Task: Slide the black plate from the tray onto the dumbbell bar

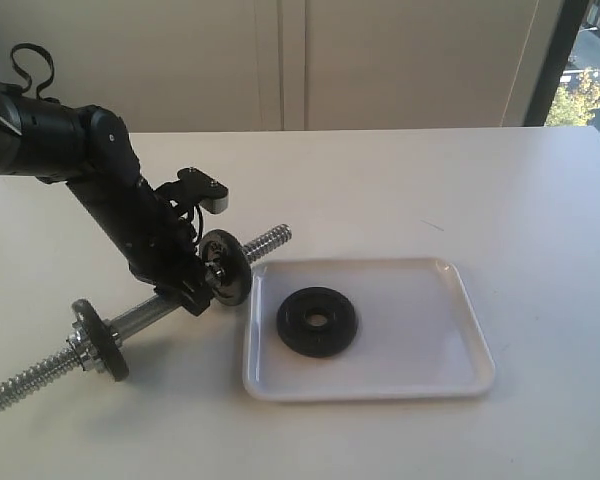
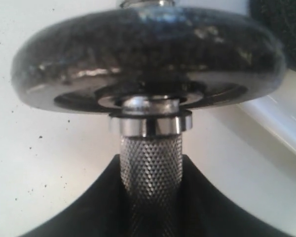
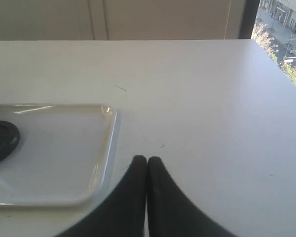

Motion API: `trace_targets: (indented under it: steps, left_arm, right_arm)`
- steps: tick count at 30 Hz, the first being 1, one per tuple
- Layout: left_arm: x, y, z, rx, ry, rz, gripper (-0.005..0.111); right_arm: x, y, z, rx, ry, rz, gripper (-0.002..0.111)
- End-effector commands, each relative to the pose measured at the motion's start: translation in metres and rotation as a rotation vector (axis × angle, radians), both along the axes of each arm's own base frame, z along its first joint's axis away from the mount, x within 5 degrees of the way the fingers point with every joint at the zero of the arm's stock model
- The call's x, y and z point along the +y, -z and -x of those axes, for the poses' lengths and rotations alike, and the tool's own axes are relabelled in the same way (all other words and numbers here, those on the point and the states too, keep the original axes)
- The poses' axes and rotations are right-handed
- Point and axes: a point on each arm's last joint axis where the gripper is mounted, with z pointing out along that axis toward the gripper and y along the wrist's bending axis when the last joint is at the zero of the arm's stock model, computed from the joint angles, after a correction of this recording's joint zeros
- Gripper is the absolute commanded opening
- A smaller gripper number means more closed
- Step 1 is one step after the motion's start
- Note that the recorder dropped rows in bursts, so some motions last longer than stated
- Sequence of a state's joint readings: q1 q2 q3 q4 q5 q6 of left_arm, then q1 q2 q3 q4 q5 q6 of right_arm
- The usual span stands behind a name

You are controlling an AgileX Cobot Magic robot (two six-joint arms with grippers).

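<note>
The black plate [image 1: 317, 321] lies flat in the white tray [image 1: 420, 340], left of its middle. The dumbbell bar [image 1: 148, 316] runs slantwise left of the tray, and its threaded end [image 1: 271, 240] points past the tray's far left corner. My left gripper [image 1: 196, 291] is shut on the bar's cross-hatched middle [image 2: 150, 163], just behind a black disc [image 2: 148, 54]. My right gripper [image 3: 147, 161] is shut on nothing, high over the table beside the tray's rim [image 3: 110, 143]. It is out of the exterior view. The black plate's edge [image 3: 0, 140] shows there too.
Two black shiny discs sit on the bar: one [image 1: 227, 268] near the tray's left rim, one [image 1: 101, 341] toward the bar's near threaded end [image 1: 25, 382]. The white table [image 1: 500, 200] stretches to the right and behind the tray. A window lies beyond its far right corner.
</note>
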State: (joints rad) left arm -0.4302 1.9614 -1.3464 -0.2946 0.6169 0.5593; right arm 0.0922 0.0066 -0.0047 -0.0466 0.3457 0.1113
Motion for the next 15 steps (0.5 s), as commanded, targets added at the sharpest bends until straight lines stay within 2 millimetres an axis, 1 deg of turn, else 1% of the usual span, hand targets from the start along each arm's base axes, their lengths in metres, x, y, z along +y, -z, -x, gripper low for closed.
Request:
trace_targets:
  steps: [1,11,15]
  left_arm:
    - [0.0,-0.017,0.007,0.009,0.016,0.018,0.0]
    - [0.001,-0.04,0.013,-0.024,0.026,0.054,0.0]
    - [0.002,-0.042,0.016,-0.01,0.031,0.058,0.0]
  right_arm:
    - [0.0,0.001,0.0,-0.006,0.002,0.003,0.0]
    - [0.0,0.001,0.0,-0.006,0.002,0.003,0.0]
    - [0.0,0.001,0.0,-0.006,0.002,0.003,0.0]
